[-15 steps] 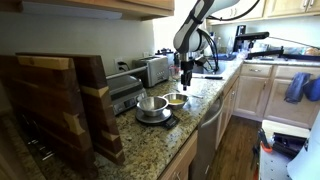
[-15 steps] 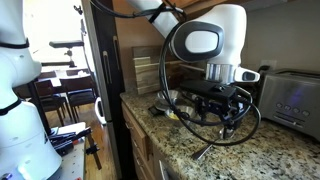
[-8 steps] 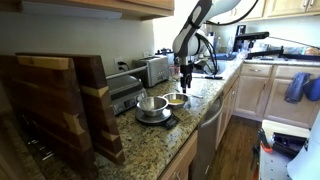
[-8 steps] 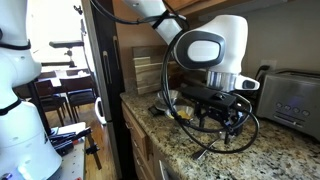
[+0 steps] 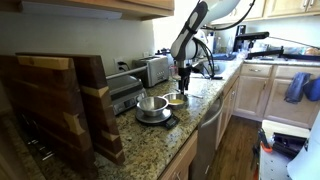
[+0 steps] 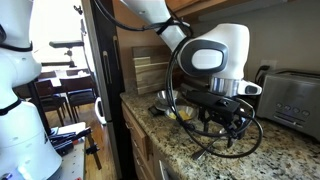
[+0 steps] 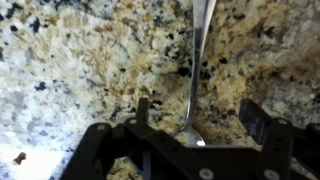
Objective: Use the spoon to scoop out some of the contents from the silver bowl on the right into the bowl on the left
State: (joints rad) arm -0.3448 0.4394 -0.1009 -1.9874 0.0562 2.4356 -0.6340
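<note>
A silver spoon lies flat on the granite counter, its handle running away from the wrist camera and its scoop close to the gripper body. It also shows in an exterior view. My gripper is open, with one finger on each side of the spoon, low over the counter. In both exterior views the gripper hangs just beside the two silver bowls. One bowl holds yellowish contents. The other bowl sits on a dark base.
A toaster stands against the back wall. Tall wooden cutting boards stand at one end of the counter. Black cables loop around the gripper. The counter edge drops to cabinets.
The gripper has moved down toward the counter and the spoon. The spoon and both bowls have not moved.
</note>
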